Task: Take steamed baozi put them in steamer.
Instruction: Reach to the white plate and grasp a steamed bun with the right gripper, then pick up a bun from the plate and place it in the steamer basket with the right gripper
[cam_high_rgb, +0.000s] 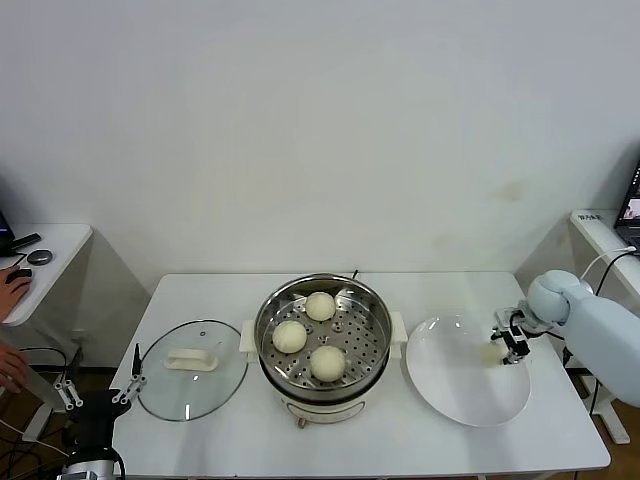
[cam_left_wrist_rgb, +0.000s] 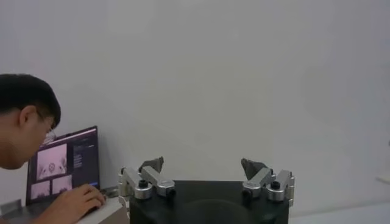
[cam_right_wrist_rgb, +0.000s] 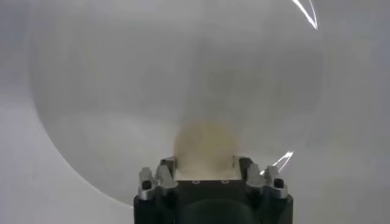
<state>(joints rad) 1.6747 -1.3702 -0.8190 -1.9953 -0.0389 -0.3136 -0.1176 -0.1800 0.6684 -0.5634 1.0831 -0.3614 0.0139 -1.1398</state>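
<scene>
While three baozi (cam_high_rgb: 290, 336) already sit on the perforated tray of the steamer (cam_high_rgb: 372, 305), the fourth (cam_right_wrist_rgb: 205, 146) lies on the plate (cam_high_rgb: 450, 385) at its right side. Low over it, the right gripper (cam_high_rgb: 510, 338) is closing its fingers toward the bun's sides — apparently a grasp for lifting it. With the lid (cam_high_rgb: 192, 368) set aside, the pot is open, and the left gripper (cam_high_rgb: 100, 388) waits, spread wide, off the table's left edge.

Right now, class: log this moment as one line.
right gripper: closing on baozi, over plate | left gripper: open, parked | steamer: three buns
</scene>
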